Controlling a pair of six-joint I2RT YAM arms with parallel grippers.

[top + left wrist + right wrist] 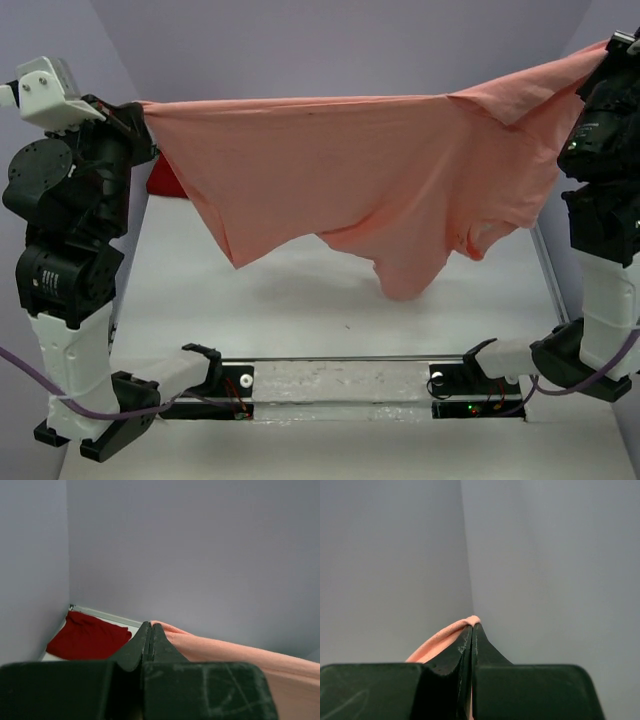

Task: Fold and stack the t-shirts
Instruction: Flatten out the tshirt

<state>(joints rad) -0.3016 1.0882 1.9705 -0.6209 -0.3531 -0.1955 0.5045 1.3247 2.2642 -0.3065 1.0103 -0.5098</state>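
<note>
while the left tool [150, 625] and right tool [472, 626] clamp its edges, the salmon-pink t-shirt [350, 170] sags softly.

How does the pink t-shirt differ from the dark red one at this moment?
The pink t-shirt hangs in the air, stretched between the left hand and right hand; the dark red t-shirt lies on the table in the far left corner. The pink one is spread wide; the red one is a compact heap. Both are plain cloth.
</note>
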